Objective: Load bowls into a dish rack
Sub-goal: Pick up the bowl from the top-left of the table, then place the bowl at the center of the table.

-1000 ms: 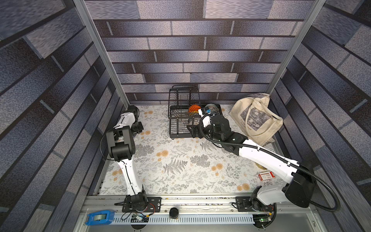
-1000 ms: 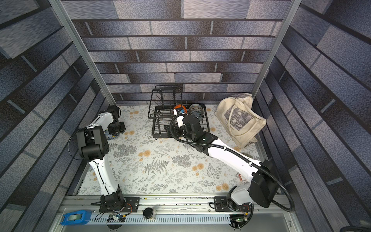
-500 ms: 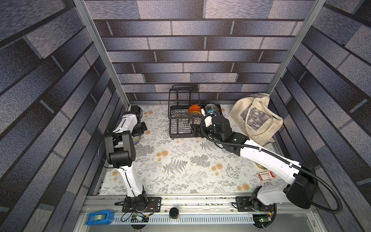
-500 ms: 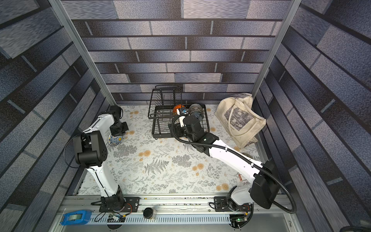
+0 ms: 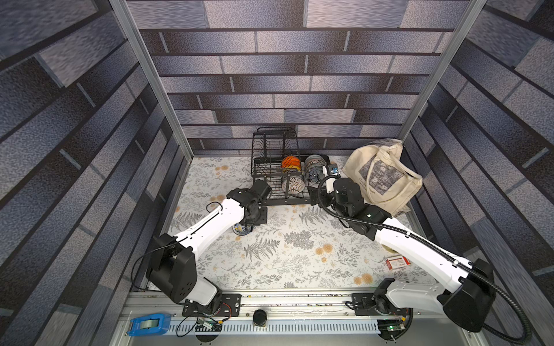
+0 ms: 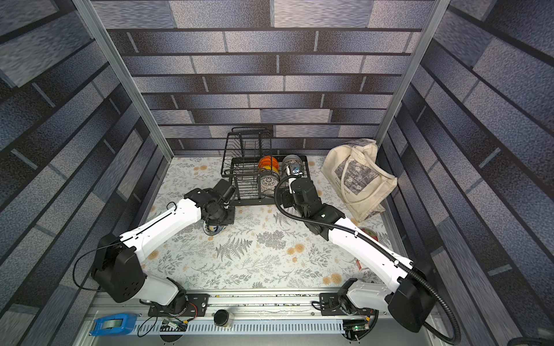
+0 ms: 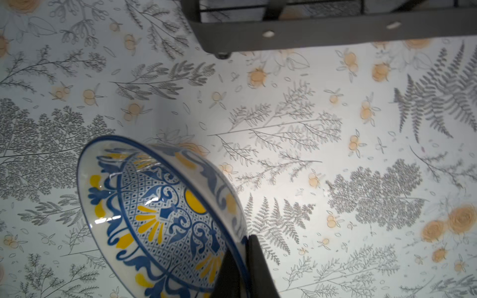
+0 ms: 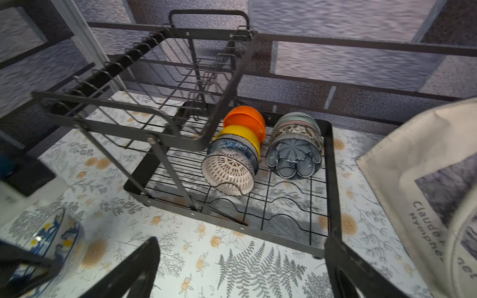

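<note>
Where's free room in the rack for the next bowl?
Free: lower-tier dividers between the white lattice bowl, the blue-grey bowl and the dish rack rim nearest the robot; the raised basket. Crowded: behind both bowls, toward the back.

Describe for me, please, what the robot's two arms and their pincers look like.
Both the left arm and the right arm have glossy white shells joined by bulky black joints. A thick ribbed black hose runs along the right arm; a thin black cable loops beside the left. The left pincer and right pincer have plain black fingers.
</note>
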You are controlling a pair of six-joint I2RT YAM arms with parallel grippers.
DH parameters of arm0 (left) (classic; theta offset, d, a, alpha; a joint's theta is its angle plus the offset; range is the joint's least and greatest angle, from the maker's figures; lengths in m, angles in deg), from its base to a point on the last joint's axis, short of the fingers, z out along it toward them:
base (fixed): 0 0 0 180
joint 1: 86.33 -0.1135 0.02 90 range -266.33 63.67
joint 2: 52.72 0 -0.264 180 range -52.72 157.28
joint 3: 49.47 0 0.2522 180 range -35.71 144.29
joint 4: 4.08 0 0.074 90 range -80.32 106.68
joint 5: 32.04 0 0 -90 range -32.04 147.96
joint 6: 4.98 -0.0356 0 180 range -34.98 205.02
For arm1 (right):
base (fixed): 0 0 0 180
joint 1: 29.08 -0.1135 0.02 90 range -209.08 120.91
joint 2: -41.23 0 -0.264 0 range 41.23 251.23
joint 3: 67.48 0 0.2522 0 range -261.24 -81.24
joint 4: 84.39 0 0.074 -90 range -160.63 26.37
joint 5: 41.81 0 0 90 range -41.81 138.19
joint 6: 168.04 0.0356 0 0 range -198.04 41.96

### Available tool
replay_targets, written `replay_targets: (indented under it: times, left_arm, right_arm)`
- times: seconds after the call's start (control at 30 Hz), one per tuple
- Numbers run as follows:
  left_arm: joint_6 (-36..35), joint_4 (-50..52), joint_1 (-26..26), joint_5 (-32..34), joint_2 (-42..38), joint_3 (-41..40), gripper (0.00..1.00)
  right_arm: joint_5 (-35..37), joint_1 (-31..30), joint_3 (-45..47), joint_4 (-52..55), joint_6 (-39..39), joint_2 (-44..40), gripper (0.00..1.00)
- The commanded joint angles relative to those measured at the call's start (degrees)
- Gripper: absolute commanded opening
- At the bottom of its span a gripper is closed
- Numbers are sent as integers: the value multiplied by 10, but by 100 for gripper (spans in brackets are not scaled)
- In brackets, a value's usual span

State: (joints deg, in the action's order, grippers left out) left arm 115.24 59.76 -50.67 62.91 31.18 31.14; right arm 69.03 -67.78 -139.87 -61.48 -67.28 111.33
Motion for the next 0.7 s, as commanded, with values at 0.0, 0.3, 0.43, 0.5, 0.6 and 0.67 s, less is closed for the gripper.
replay_targets:
  times: [0.0,0.3,0.43,0.5,0.6,0.67]
  left_arm:
    - [57,-49,62,39,-2,-8,0]
    - [14,-36,183,96,155,120,0]
    - [-10,-19,202,114,211,166,0]
    - [-18,-15,202,118,229,180,0]
    - [-22,-15,191,105,249,188,0]
    - [-26,-16,187,92,261,191,2]
  right_arm:
    - [-21,36,20,32,54,-21,100]
    - [-29,68,37,76,98,-43,100]
    - [-29,84,60,78,115,-66,100]
    - [-40,94,68,78,122,-71,100]
    - [-50,101,70,85,129,-71,100]
    - [-56,103,70,90,132,-69,100]
